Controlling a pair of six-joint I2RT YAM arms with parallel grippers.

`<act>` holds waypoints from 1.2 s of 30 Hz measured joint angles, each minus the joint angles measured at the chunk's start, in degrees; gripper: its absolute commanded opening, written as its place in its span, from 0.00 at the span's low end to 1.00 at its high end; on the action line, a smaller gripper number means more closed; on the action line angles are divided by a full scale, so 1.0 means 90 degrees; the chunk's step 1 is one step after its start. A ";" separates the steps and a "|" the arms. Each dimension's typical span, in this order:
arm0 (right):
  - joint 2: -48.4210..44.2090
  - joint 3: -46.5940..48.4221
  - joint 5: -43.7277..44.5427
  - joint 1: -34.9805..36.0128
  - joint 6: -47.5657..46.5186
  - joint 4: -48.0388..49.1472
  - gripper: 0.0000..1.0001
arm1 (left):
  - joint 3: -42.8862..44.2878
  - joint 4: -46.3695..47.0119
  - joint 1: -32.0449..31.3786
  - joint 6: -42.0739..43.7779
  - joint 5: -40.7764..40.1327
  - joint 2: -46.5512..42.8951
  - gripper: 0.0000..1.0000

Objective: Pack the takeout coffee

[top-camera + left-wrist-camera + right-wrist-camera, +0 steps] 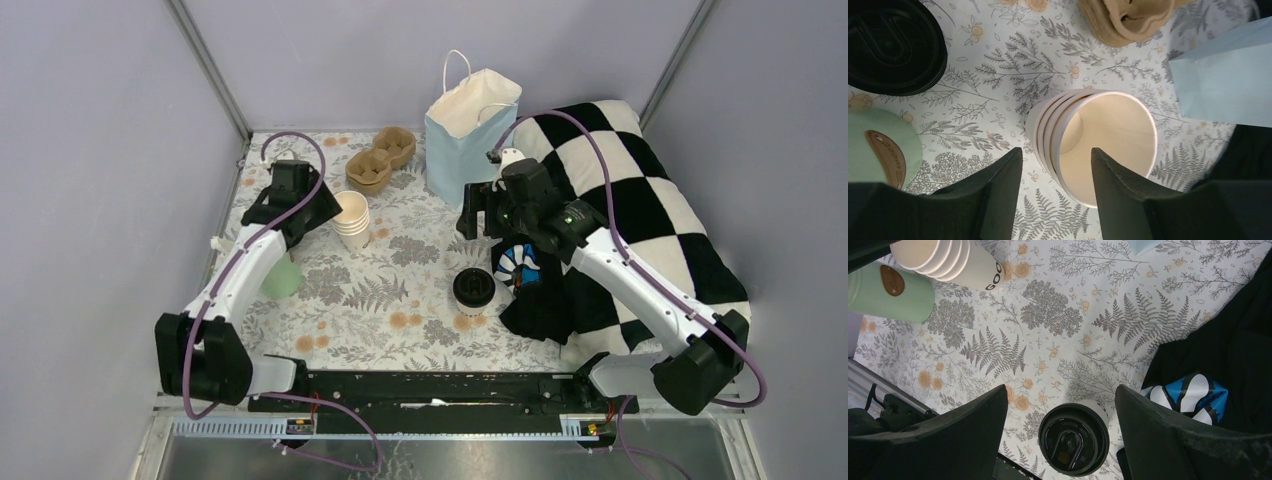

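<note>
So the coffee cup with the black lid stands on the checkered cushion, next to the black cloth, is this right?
Not quite. The coffee cup with the black lid stands on the floral table, next to the black cloth; the top view shows it.

Left wrist view: black lid [890,45] upper left, cut by top and left edges. Mint cup [875,145] lower left, cut by left edge. Blue bag [1223,75] right side, cut by edge.
Top view: mint cup half hidden behind left arm [250,255].
Right wrist view: cup stack [943,260] upper left, cut by top edge.
</note>
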 measured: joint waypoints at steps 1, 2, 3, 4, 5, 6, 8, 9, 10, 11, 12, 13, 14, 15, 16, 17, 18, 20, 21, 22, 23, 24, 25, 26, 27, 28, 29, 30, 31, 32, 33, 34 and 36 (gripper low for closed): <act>-0.0024 -0.0024 -0.0015 -0.0005 0.0000 0.0000 0.85 | 0.0053 -0.0068 -0.0044 0.0051 -0.0058 0.0097 0.52; -0.0049 -0.0053 -0.0019 -0.0005 0.0000 0.0005 0.85 | 0.0119 -0.0148 -0.0073 0.0097 -0.0114 0.0187 0.50; -0.0070 -0.0075 -0.0027 -0.0010 0.0000 0.0002 0.85 | 0.0170 -0.0185 -0.0097 0.0134 -0.0168 0.0260 0.47; -0.0090 -0.0095 -0.0044 -0.0015 0.0000 0.0002 0.85 | 0.0233 -0.0216 -0.0129 0.0170 -0.0219 0.0338 0.43; -0.0100 -0.0107 -0.0049 -0.0017 0.0000 0.0005 0.85 | 0.0267 -0.0226 -0.0146 0.0182 -0.0248 0.0384 0.39; -0.0109 -0.0117 -0.0051 -0.0019 0.0000 0.0005 0.85 | 0.0313 -0.0243 -0.0170 0.0214 -0.0282 0.0437 0.36; -0.0119 -0.0126 -0.0056 -0.0024 0.0002 0.0005 0.85 | 0.0367 -0.0270 -0.0211 0.0238 -0.0345 0.0500 0.33; -0.0124 -0.0136 -0.0058 -0.0024 0.0002 0.0005 0.86 | 0.0393 -0.0294 -0.0238 0.0260 -0.0376 0.0522 0.32; -0.0131 -0.0141 -0.0058 -0.0027 0.0002 0.0005 0.86 | 0.0415 -0.0299 -0.0265 0.0282 -0.0408 0.0537 0.31; -0.0138 -0.0153 -0.0061 -0.0027 0.0002 0.0005 0.86 | 0.0444 -0.0313 -0.0287 0.0291 -0.0430 0.0549 0.29; -0.0141 -0.0160 -0.0061 -0.0029 0.0002 0.0002 0.86 | 0.0471 -0.0323 -0.0304 0.0304 -0.0454 0.0554 0.26; -0.0143 -0.0165 -0.0061 -0.0034 0.0002 0.0005 0.86 | 0.0493 -0.0328 -0.0313 0.0304 -0.0464 0.0559 0.24; -0.0146 -0.0177 -0.0063 -0.0039 0.0002 0.0010 0.86 | 0.0522 -0.0328 -0.0333 0.0311 -0.0474 0.0561 0.21; -0.0151 -0.0194 -0.0066 -0.0041 0.0002 0.0010 0.86 | 0.0534 -0.0323 -0.0345 0.0311 -0.0486 0.0561 0.20; -0.0158 -0.0216 -0.0068 -0.0049 0.0002 0.0010 0.86 | 0.0546 -0.0328 -0.0362 0.0313 -0.0503 0.0561 0.18; -0.0163 -0.0233 -0.0068 -0.0051 0.0005 0.0010 0.86 | 0.0554 -0.0328 -0.0379 0.0321 -0.0525 0.0561 0.15; -0.0163 -0.0248 -0.0068 -0.0053 0.0005 0.0010 0.86 | 0.0561 -0.0330 -0.0393 0.0323 -0.0544 0.0566 0.12; -0.0163 -0.0272 -0.0073 -0.0058 0.0005 0.0010 0.86 | 0.0583 -0.0350 -0.0401 0.0311 -0.0588 0.0593 0.05; -0.0165 -0.0279 -0.0078 -0.0058 0.0005 0.0010 0.86 | 0.0619 -0.0384 -0.0406 0.0316 -0.0612 0.0629 0.02; -0.0165 -0.0289 -0.0092 -0.0061 0.0005 0.0010 0.86 | 0.0641 -0.0384 -0.0406 0.0316 -0.0634 0.0663 0.00; -0.0170 -0.0304 -0.0100 -0.0063 0.0005 0.0010 0.86 | 0.0656 -0.0381 -0.0406 0.0325 -0.0653 0.0699 0.00; -0.0175 -0.0316 -0.0112 -0.0066 0.0005 0.0010 0.86 | 0.0675 -0.0381 -0.0406 0.0335 -0.0687 0.0733 0.00; -0.0180 -0.0323 -0.0114 -0.0068 0.0005 0.0010 0.86 | 0.0697 -0.0381 -0.0406 0.0338 -0.0721 0.0758 0.00; -0.0187 -0.0330 -0.0117 -0.0070 0.0002 0.0010 0.86 | 0.0709 -0.0381 -0.0406 0.0338 -0.0746 0.0767 0.00; -0.0197 -0.0335 -0.0119 -0.0080 0.0002 0.0010 0.86 | 0.0719 -0.0384 -0.0406 0.0340 -0.0787 0.0780 0.00; -0.0209 -0.0338 -0.0117 -0.0092 0.0002 0.0010 0.86 | 0.0731 -0.0379 -0.0406 0.0350 -0.0840 0.0799 0.00; -0.0221 -0.0338 -0.0117 -0.0104 0.0002 0.0010 0.86 | 0.0741 -0.0376 -0.0406 0.0355 -0.0869 0.0811 0.00; -0.0233 -0.0342 -0.0119 -0.0117 0.0002 0.0010 0.86 | 0.0755 -0.0372 -0.0408 0.0362 -0.0925 0.0835 0.00; -0.0245 -0.0345 -0.0117 -0.0126 0.0002 0.0010 0.86 | 0.0787 -0.0376 -0.0413 0.0379 -0.0996 0.0862 0.00; -0.0265 -0.0355 -0.0119 -0.0136 0.0002 0.0010 0.86 | 0.0833 -0.0381 -0.0420 0.0393 -0.1076 0.0908 0.00; -0.0279 -0.0359 -0.0119 -0.0143 0.0002 0.0007 0.86 | 0.0882 -0.0379 -0.0420 0.0408 -0.1156 0.0959 0.00; -0.0294 -0.0369 -0.0119 -0.0146 0.0000 0.0007 0.86 | 0.0964 -0.0381 -0.0423 0.0444 -0.1268 0.1044 0.00; -0.0318 -0.0381 -0.0119 -0.0148 0.0002 0.0002 0.86 | 0.1149 -0.0367 -0.0415 0.0508 -0.1450 0.1231 0.00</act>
